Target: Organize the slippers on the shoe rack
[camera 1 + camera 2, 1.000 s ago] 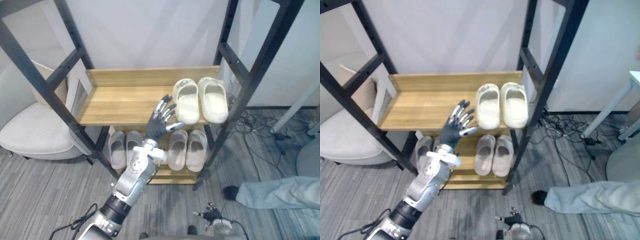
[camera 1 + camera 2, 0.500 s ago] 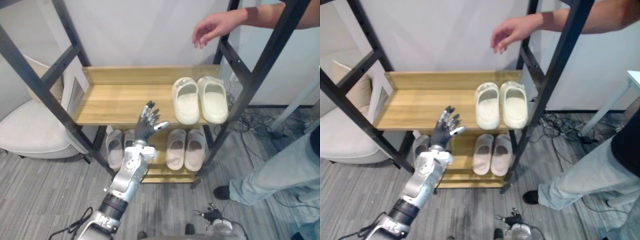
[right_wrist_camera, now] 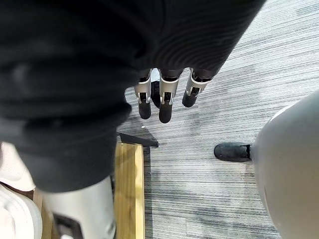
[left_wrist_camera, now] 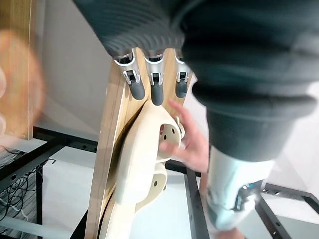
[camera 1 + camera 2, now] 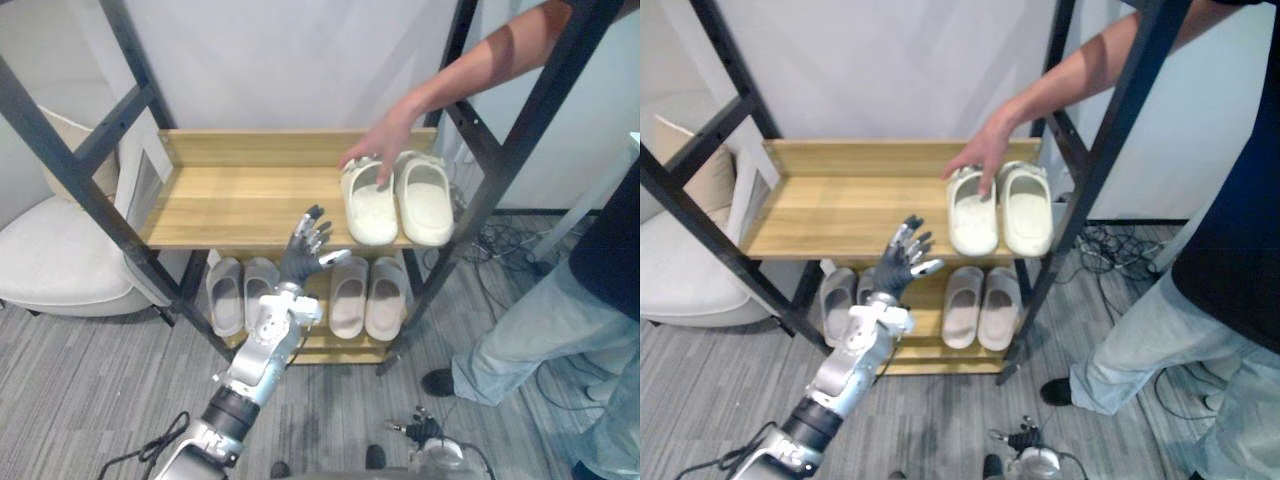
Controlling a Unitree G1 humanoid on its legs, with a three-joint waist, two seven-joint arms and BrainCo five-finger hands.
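A person's hand (image 4: 193, 143) touches the cream slipper (image 4: 139, 159).

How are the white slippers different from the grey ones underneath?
The white slippers sit on the upper shelf, the grey slippers on the lower shelf. A person's hand touches the white slippers, not the grey slippers. White is one pair; grey is two pairs. Both lie side by side.

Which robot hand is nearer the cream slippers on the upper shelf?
Left. The left hand is raised just below-left of the cream slippers; the right hand hangs low by the floor.

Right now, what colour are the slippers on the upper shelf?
Cream slippers; clearest in the left eye view.
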